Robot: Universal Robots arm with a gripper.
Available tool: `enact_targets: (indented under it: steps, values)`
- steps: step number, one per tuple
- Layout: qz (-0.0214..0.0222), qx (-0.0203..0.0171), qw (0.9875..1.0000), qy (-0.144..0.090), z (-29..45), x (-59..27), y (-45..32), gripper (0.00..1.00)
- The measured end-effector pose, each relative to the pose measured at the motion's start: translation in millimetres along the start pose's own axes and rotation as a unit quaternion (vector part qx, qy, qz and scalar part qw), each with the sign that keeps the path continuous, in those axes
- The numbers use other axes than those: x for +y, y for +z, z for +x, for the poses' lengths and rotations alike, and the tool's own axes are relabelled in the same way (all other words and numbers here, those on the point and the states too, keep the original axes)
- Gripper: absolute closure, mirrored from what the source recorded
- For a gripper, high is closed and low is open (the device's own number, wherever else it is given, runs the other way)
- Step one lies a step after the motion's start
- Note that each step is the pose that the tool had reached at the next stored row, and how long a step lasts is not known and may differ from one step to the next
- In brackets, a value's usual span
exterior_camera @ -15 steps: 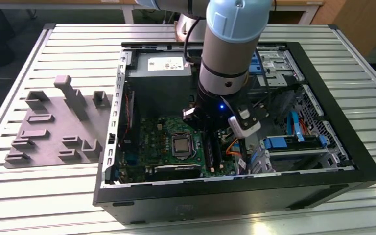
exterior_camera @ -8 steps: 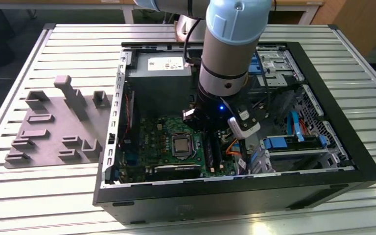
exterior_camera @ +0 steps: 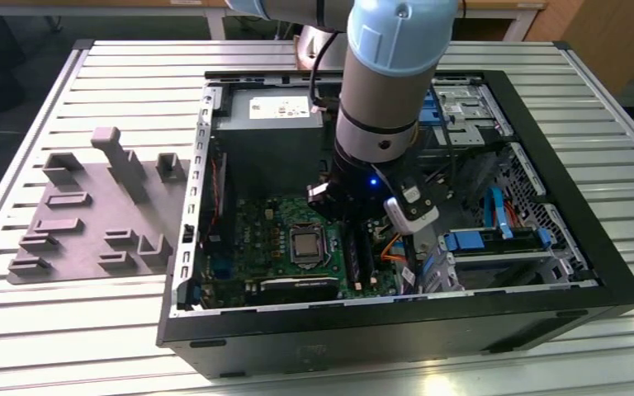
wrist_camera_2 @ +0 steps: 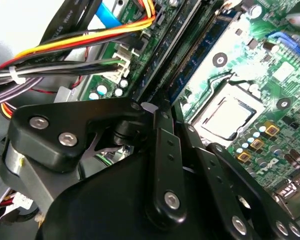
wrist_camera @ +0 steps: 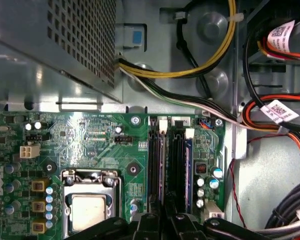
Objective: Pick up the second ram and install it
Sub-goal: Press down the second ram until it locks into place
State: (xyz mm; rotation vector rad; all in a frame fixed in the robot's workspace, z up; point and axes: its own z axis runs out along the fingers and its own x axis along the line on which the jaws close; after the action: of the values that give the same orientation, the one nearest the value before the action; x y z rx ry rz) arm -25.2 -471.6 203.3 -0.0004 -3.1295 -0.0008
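Note:
My gripper (exterior_camera: pixel 350 224) is down inside the open computer case (exterior_camera: pixel 581 247), over the memory slots of the green motherboard (exterior_camera: pixel 262 239). In the first wrist view the fingers (wrist_camera: pixel 149 220) stand close together at the end of a thin stick, the second ram (wrist_camera: pixel 162 165). It stands on edge in a black slot. A blue-green stick (wrist_camera: pixel 189 170) sits two slots over. In the second wrist view the gripper (wrist_camera_2: pixel 176 117) lines up with the slot row, and a blue-green stick (wrist_camera_2: pixel 194 52) runs away from it.
The processor socket (wrist_camera: pixel 87 210) lies beside the slots. Bundles of black, yellow and orange cables (wrist_camera: pixel 270 110) run close by, next to the metal power supply box (wrist_camera: pixel 55 50). A grey holder block (exterior_camera: pixel 96 206) lies on the slatted table at the exterior view's left.

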Motion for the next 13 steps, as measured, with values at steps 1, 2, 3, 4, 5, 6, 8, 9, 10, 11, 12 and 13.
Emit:
enact_targets:
  steps: [1,2,3,4,5,6,8,9,10,11,12,13]
  values:
    - [0.0002,-0.0001,1.0,0.0,0.0,0.0,0.0,0.85]
    - [0.0003,-0.0001,1.0,0.0,0.0,-0.1,-0.1,0.78]
    - [0.0004,0.0,1.0,0.0,0.0,-0.1,-0.5,0.78]
    - [0.0003,-0.0001,1.0,0.0,0.0,-0.1,-1.7,0.78]
    - [0.0003,0.0,1.0,0.0,0.1,-0.1,-4.6,0.78]
    - [0.0002,-0.0001,1.0,0.0,0.1,-0.1,-8.6,0.78]
    - [0.0003,0.0,1.0,0.0,0.2,-0.1,-16.9,0.78]
    - [0.0003,-0.0001,1.0,0.0,0.3,-0.1,-21.0,0.78]
    - [0.0004,0.0,1.0,0.0,0.3,-0.1,-25.2,0.78]
    - [0.0003,-0.0001,1.0,0.0,0.3,-0.1,-29.3,0.78]
    - [0.0003,0.0,1.0,0.0,0.4,-0.1,-32.8,0.78]
    - [0.0004,0.0,1.0,0.0,0.4,-0.1,-34.9,0.78]
